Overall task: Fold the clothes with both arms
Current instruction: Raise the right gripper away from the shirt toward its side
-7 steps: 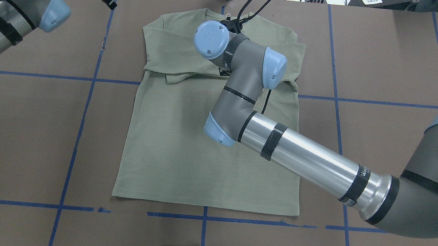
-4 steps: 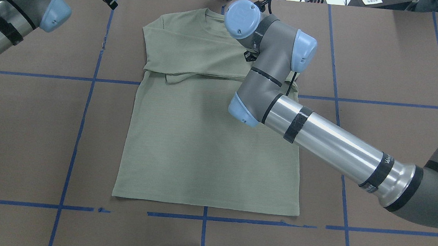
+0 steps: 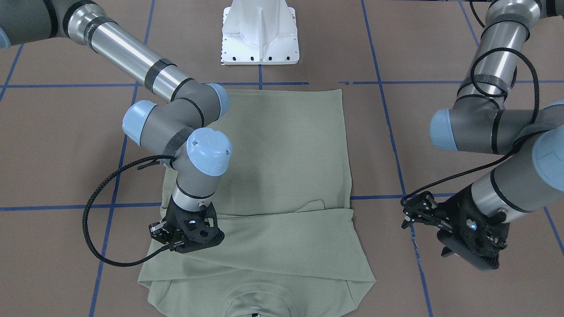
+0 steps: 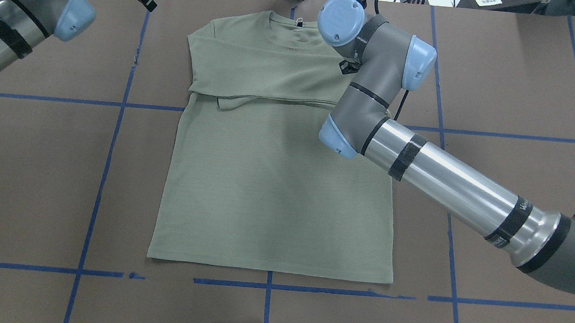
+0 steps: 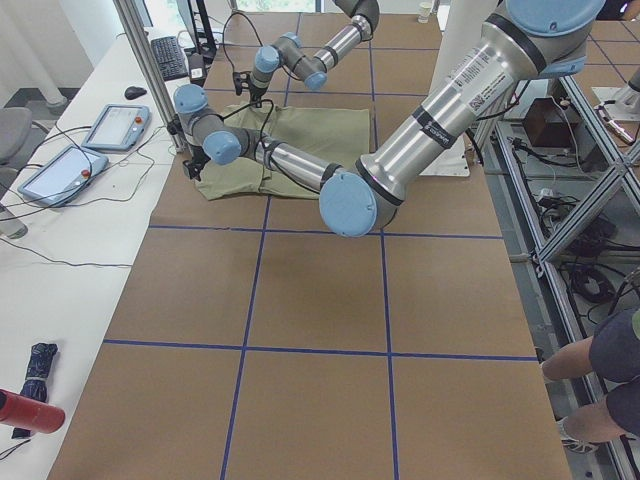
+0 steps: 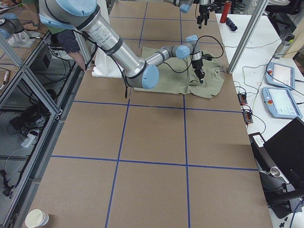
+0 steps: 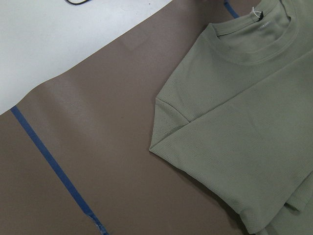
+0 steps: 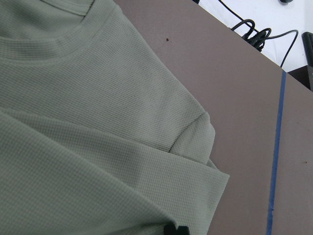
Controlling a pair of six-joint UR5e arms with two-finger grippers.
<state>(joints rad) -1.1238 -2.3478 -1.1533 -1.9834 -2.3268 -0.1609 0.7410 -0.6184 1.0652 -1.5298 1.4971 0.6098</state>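
Shirt lies flat, both sleeves folded across chest.

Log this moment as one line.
pale sage-green knit shirt: flat, sleeves folded across | right gripper: at shirt's shoulder | left gripper: off shirt

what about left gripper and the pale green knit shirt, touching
Apart. Overhead view shows the left gripper over bare table, off the pale green knit shirt.
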